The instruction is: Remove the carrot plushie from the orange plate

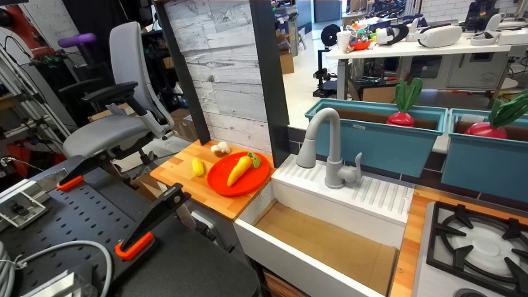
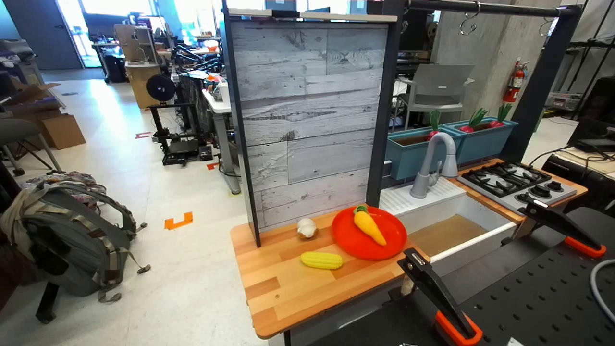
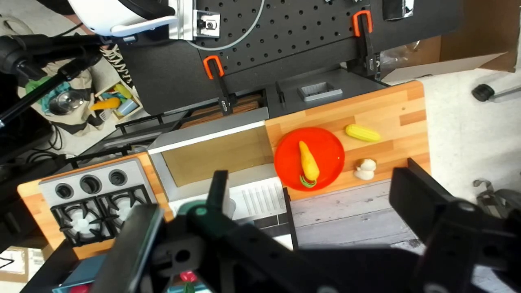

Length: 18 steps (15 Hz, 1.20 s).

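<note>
1. Close up in the wrist view, the gripper (image 3: 314, 185) has its two fingers spread wide apart.
2. Beyond them, on the wooden counter (image 3: 390, 118), sits the red-orange plate (image 3: 287, 158); the carrot (image 3: 308, 160) lies on it, leafy end toward the plank panel (image 3: 354, 215).
3. Just beside the plate are a yellow corn cob (image 3: 362, 133) and a small whitish thing (image 3: 365, 169) I can't make out.
4. Next to the counter, a grey tap (image 1: 335, 144) stands at the back of a white sink (image 1: 284, 260).
5. Far back, a white headset (image 1: 440, 36) sits on a table (image 1: 412, 51).
</note>
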### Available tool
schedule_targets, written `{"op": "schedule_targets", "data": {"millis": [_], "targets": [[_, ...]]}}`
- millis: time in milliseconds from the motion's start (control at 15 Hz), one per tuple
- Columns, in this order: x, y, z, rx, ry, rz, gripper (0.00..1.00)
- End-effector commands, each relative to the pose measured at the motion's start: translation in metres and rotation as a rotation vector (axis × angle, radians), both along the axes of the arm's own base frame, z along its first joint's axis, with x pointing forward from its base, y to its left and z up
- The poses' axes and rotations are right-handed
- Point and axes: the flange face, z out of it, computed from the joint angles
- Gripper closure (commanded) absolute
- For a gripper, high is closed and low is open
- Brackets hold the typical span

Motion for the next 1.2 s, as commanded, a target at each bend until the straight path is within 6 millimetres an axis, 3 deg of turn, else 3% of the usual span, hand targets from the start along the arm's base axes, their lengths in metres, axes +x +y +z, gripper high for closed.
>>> {"op": "schedule_targets", "data": {"millis": [0,333,867,1133], "targets": [[0.011,-0.001,-0.007,0.036,-0.037,-0.020,0.00],[0.053,0.007,-0.048,0.047,-0.126,-0.015,0.00],[0.126,0.024,-0.155,0.040,-0.154,0.027,0.00],[0.158,0.018,-0.208,0.063,-0.072,0.033,0.00]]}}
